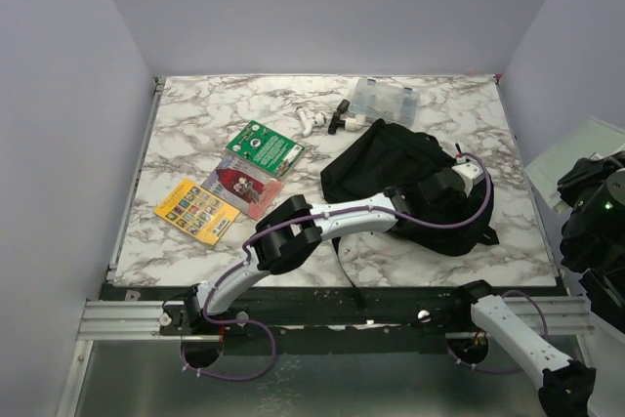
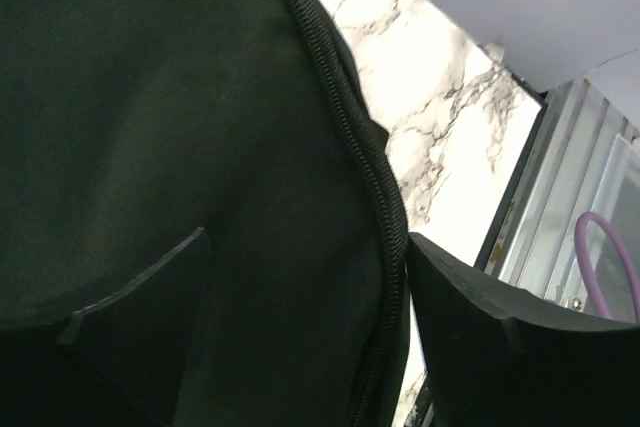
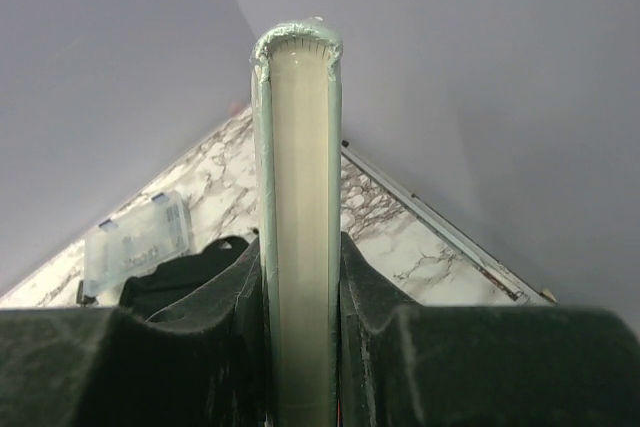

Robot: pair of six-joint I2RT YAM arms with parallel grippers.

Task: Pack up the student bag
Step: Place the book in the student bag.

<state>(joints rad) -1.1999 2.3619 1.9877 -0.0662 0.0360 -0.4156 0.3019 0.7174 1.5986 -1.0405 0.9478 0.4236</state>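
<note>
Top camera looks down from six o'clock; left wrist hugs the student bag (image 2: 150, 147); right wrist faces eleven, also seeing it.

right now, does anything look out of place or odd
The book sits clamped edge-on in the right end effector, out beyond the right side of the table, away from the black backpack. Its top-edge wrapping looks crinkled. Nothing spilled.

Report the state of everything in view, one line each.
Large black fabric backpack: lying slumped.
Left end effector: open, over the backpack.
Right end effector: shut on thin green-covered book.
Clear plastic compartment box: lid closed.
Green flat booklet, pink flat booklet, yellow flat booklet: lying flat.
</note>
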